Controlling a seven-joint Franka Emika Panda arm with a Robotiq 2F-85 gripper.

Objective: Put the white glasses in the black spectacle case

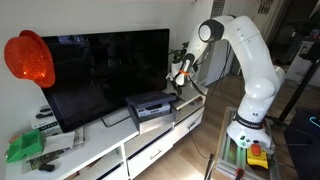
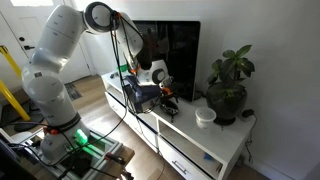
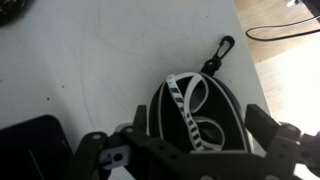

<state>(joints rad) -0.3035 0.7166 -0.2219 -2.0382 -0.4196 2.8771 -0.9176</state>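
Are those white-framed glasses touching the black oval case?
Touching. The wrist view shows the white-framed glasses lying inside the black oval case.

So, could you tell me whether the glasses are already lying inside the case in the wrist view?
Yes, the wrist view shows the glasses lying inside the open case.

My claw (image 3: pixel 197 128) covers part of the black spectacle case (image 3: pixel 230 95) and white glasses (image 3: pixel 186 100); the wrist view's edge cuts its base.
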